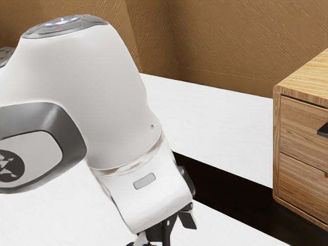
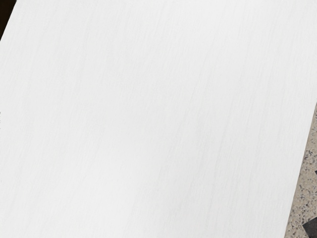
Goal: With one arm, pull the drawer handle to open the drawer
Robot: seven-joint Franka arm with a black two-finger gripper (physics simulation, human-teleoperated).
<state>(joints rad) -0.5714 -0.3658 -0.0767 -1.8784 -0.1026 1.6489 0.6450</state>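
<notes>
A light wooden cabinet point(image 1: 300, 89) stands at the exterior view's right edge, with two drawer fronts one above the other. The upper drawer point(image 1: 302, 125) carries a black handle point(image 1: 323, 130), partly cut off by the frame edge. Both fronts look flush with the cabinet frame. My white arm takes up the exterior view's left half, and my black gripper point(image 1: 161, 237) hangs low at the bottom edge, pointing down over the white table point(image 1: 61, 220). It is far to the left of the cabinet and below the handle. The wrist view looks straight down on the bare white tabletop point(image 2: 148, 119).
A dark gap point(image 1: 230, 189) runs between the near white surface and a farther white surface point(image 1: 220, 118). Brown textured walls point(image 1: 230, 36) close the back. A strip of speckled floor point(image 2: 308, 198) shows past the table edge in the wrist view.
</notes>
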